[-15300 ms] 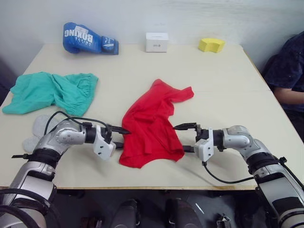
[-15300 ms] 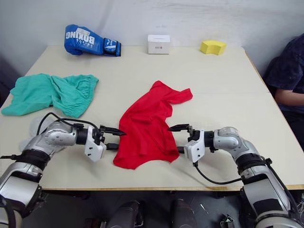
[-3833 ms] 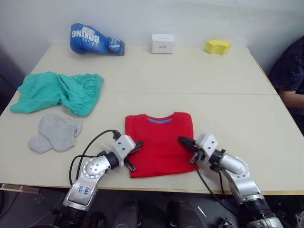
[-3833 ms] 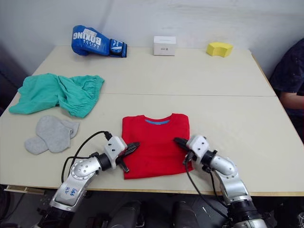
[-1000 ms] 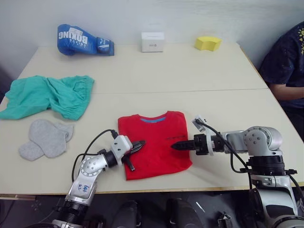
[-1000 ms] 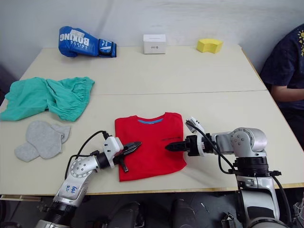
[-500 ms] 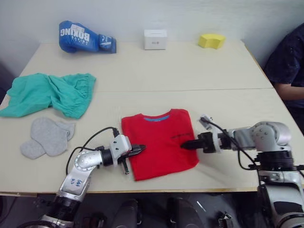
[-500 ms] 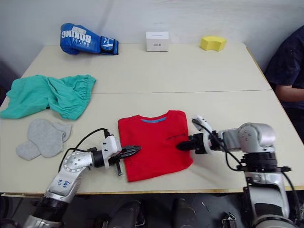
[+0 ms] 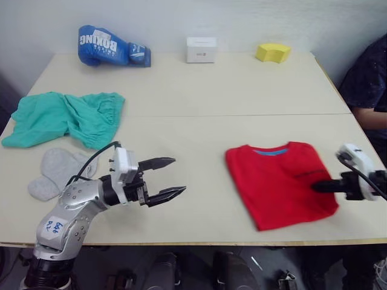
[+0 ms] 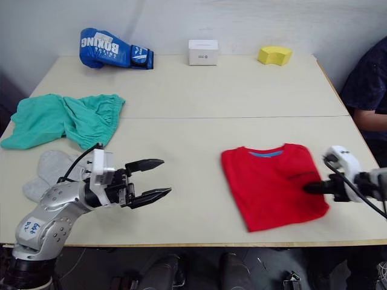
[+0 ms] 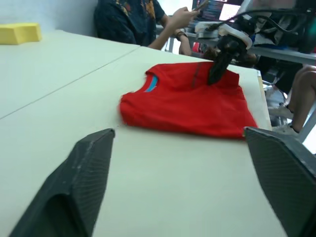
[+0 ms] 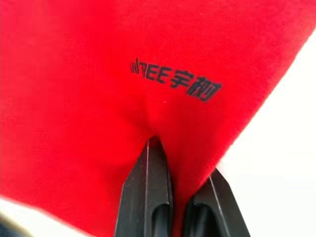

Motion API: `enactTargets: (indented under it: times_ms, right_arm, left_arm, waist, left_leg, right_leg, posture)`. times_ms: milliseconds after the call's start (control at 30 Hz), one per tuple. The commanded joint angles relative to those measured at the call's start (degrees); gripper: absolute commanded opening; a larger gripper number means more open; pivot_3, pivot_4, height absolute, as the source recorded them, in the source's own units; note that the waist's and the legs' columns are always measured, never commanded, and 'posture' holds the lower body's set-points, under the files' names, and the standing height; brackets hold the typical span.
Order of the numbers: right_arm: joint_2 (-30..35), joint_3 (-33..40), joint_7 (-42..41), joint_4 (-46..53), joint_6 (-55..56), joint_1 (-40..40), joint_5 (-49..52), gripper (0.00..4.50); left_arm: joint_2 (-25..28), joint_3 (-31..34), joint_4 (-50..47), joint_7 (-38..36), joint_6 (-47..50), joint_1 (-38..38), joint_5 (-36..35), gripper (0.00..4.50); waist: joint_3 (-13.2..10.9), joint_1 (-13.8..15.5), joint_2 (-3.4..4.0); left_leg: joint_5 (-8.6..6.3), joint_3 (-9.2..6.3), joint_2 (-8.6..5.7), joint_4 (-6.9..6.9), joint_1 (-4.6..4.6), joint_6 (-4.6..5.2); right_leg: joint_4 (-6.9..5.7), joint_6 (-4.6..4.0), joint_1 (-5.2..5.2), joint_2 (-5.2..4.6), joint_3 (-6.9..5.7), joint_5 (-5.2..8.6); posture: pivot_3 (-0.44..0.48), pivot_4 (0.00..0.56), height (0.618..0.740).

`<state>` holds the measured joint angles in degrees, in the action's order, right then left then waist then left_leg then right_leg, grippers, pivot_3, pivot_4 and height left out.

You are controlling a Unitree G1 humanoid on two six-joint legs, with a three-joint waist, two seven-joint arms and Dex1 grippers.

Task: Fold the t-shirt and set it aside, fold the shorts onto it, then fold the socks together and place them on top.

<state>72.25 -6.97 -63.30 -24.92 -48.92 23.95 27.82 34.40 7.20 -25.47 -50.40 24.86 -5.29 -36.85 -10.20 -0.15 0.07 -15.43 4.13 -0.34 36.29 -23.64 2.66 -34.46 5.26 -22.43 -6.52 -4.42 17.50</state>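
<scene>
The left gripper [image 9: 162, 179] is raised over the table with its two black fingers spread wide apart, holding nothing. The right gripper [image 9: 319, 186] reaches in from the right side, its fingers pinched tight on the t-shirt [image 9: 278, 181].

Along the far edge of the pale tabletop [image 9: 199, 96] lie three things, well apart: a blue boxing glove [image 9: 110, 46] with white lettering at the left, a small white box [image 9: 200, 49] near the middle, and a yellow block [image 9: 272, 52] to the right. A person in dark clothing [image 9: 367, 78] sits at the tabletop's right side.
</scene>
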Motion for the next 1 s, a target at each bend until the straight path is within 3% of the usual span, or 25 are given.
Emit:
enactTargets:
  times_ms: [33, 300, 433, 600, 667, 767, 867, 1000]
  right_arm:
    - [0.1, -0.7, -3.2, -11.7, 10.3, 5.5, -7.8, 0.0]
    - [-5.6, -1.1, -6.8, -27.6, 13.8, 17.8, -16.0, 0.0]
    - [-5.1, 0.0, -12.3, -26.7, 9.8, 16.4, -15.9, 1.01]
    - [-4.9, 6.1, -5.3, -26.4, 15.7, 13.6, -16.1, 2.79]
    - [-3.9, 13.3, -4.3, -24.6, 30.2, 8.9, -13.9, 3.51]
    - [-2.3, 20.2, 5.4, -26.2, 48.4, 5.6, -15.5, 4.47]
    - [-0.3, 24.2, 11.7, -25.5, 63.4, 4.4, -17.7, 4.47]
    - [-3.6, 26.6, 11.2, -11.7, 63.6, 3.1, -14.0, 4.47]
  left_arm:
    - [1.0, 1.6, -1.0, -0.5, -1.7, 0.7, 0.1, 4.47]
    - [1.8, 1.5, -1.7, -0.4, -3.3, 2.7, 1.6, 4.47]
    - [0.7, 0.8, -1.7, 0.0, -6.1, 4.3, 3.3, 4.5]
    - [1.0, 0.3, 2.8, -1.1, -8.0, 1.7, 5.6, 4.5]
    - [2.1, 1.3, 6.7, -2.0, -8.3, -1.5, 5.9, 4.5]
    - [4.1, 1.8, 10.8, -4.7, -8.7, -4.1, 6.1, 4.5]
    - [5.8, 1.4, 13.9, -7.4, -9.9, -4.5, 7.0, 4.5]
    - [6.5, 2.0, 19.6, -9.3, -12.9, -5.4, 8.9, 4.5]
  waist:
    - [0.0, -0.1, 0.01]
    - [-0.2, -0.1, 0.11]
    - [-0.2, 0.1, 0.17]
    - [-0.2, 0.2, 0.18]
    - [-0.2, 0.4, 0.17]
    - [-0.4, 0.3, 0.39]
    - [-0.4, 0.0, 0.53]
    - [-0.6, -1.4, 0.19]
  left_leg:
    - [0.02, 0.02, 0.0, 0.01, 0.02, -0.02]
    - [0.19, 0.15, 0.06, -0.11, 0.27, -0.69]
    - [0.25, 0.14, 0.07, -0.16, 0.24, -0.65]
    - [0.16, 0.16, 0.05, -0.12, 0.19, -0.64]
    - [0.11, 0.15, 0.05, -0.11, 0.19, -0.74]
    - [0.22, 0.3, 0.04, -0.09, 0.2, -0.65]
    - [0.31, 0.7, 0.02, -0.12, 0.4, -0.48]
    - [0.34, 1.0, 0.18, -0.1, 0.6, -0.54]
  right_leg:
    - [-0.05, 0.0, -0.01, 0.0, 0.03, 0.0]
    - [-0.22, -0.12, -0.02, 0.06, 0.2, -0.04]
    - [-0.16, -0.13, -0.04, 0.05, 0.19, -0.04]
    - [-0.08, -0.13, -0.03, 0.02, 0.17, -0.04]
    - [-0.1, -0.12, 0.0, 0.03, 0.1, -0.05]
    - [-0.28, -0.09, -0.04, 0.06, 0.11, -0.06]
    - [-0.39, -0.01, -0.07, 0.11, 0.03, -0.08]
    - [-0.55, 0.07, -0.07, 0.26, 0.27, -0.11]
  posture:
    - [0.0, 0.15, 0.74]
    - [0.0, 0.15, 0.74]
    - [0.0, 0.15, 0.74]
    - [0.0, 0.15, 0.74]
    - [0.0, 0.15, 0.74]
    - [0.0, 0.15, 0.74]
    - [0.0, 0.15, 0.74]
    - [0.0, 0.15, 0.74]
